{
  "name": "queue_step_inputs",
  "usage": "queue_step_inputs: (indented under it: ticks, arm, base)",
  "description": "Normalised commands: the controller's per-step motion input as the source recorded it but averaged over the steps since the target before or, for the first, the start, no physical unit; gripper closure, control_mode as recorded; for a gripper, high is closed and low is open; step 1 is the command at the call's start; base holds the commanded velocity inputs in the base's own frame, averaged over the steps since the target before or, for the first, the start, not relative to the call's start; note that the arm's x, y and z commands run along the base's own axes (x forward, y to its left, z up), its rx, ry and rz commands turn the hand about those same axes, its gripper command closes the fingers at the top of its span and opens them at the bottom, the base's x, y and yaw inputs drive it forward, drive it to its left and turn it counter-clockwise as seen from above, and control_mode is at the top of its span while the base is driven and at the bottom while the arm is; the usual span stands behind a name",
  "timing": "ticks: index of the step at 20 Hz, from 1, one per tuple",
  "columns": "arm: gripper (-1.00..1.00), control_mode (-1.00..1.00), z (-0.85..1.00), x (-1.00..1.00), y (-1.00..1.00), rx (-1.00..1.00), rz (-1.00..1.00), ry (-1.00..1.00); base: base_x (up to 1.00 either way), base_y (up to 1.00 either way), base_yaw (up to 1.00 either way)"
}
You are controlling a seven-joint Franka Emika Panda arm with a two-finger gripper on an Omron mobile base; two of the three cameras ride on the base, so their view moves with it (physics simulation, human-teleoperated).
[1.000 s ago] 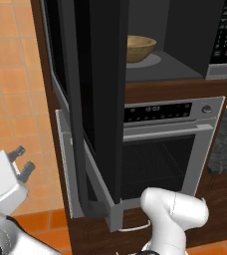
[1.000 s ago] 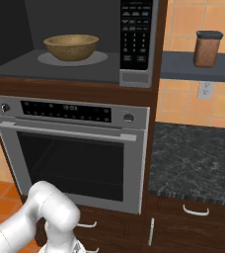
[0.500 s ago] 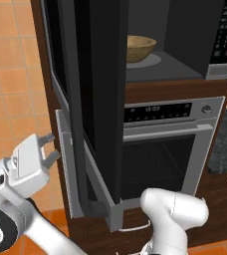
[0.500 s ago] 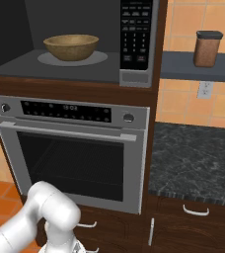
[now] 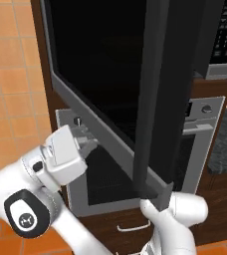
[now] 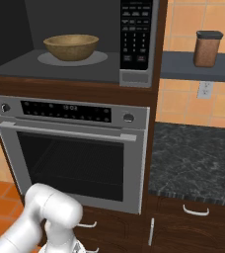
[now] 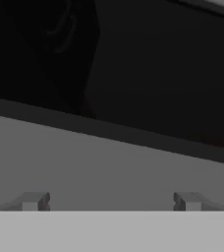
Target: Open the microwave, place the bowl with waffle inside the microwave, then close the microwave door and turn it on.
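Microwave door (image 5: 110, 84), wide black glass panel with silver-grey edge, stands swung open in left base view, hiding the cavity; white two-finger gripper (image 5: 88, 142), jaws spread and empty, sits at its lower rim. Right base view: round wooden bowl (image 6: 71, 47) on grey turntable inside the black-fronted microwave (image 6: 134, 44); contents unclear. Hand view: dark fingertips (image 7: 35, 201) apart, facing grey frame.

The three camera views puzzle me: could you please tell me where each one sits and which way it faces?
Left base view: behind the arm's left, facing the open microwave door; forearm and open pincer by its lower edge.
Right base view: behind the arm's right, facing the microwave, bowl and oven; white arm link lower left.
Hand view: on the hand, close against the door; fingertips at bottom.
Shared: both base views show the oven and keypad.
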Motion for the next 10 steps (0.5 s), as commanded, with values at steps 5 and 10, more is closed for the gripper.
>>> queue_step_inputs:
  ticks: [5, 10]
  arm:
    - [-1.0, -1.0, 0.19, -0.02, -0.74, 0.01, 0.0, 0.0]
    - [-1.0, -1.0, 0.06, 0.0, -0.66, 0.06, 0.09, 0.0]
  base:
    - [0.0, 0.0, 0.0]
    - [0.0, 0.0, 0.0]
